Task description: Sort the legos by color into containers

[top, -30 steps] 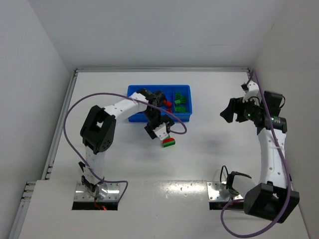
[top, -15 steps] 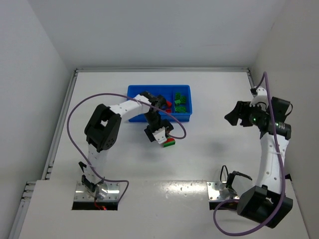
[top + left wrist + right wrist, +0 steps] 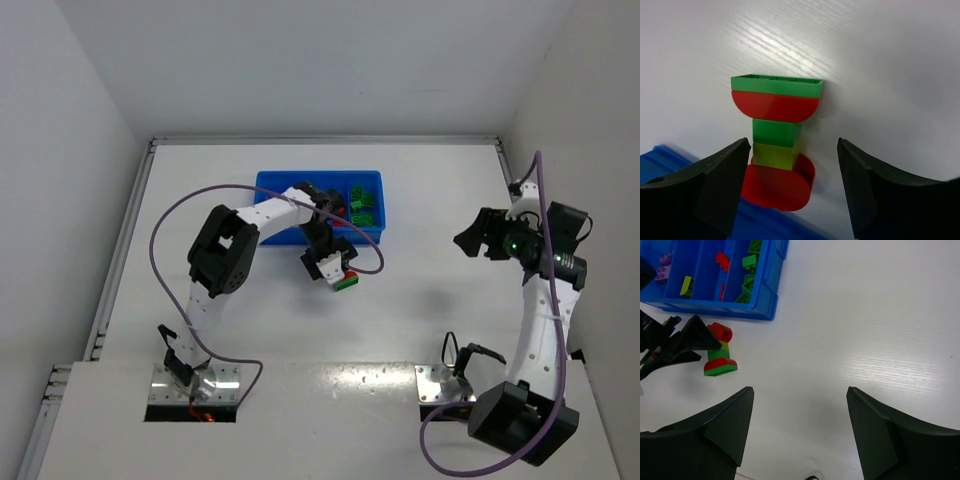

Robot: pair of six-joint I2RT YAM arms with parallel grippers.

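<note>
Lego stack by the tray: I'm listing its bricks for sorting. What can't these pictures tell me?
- Top view: lego stack too small, partly under the left jaws.
- Left wrist view: its underside, against the table.
- Right wrist view: tray's far end, cut by the top edge.

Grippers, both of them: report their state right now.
Left gripper: open, straddling the brick stack, not gripping it.
Right gripper: open, empty.

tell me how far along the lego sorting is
Done: several loose bricks lie in the blue tray. In hand: the open left gripper straddles a red-green stack on the table. Left: splitting and sorting that stack; the right gripper is open, empty.
</note>
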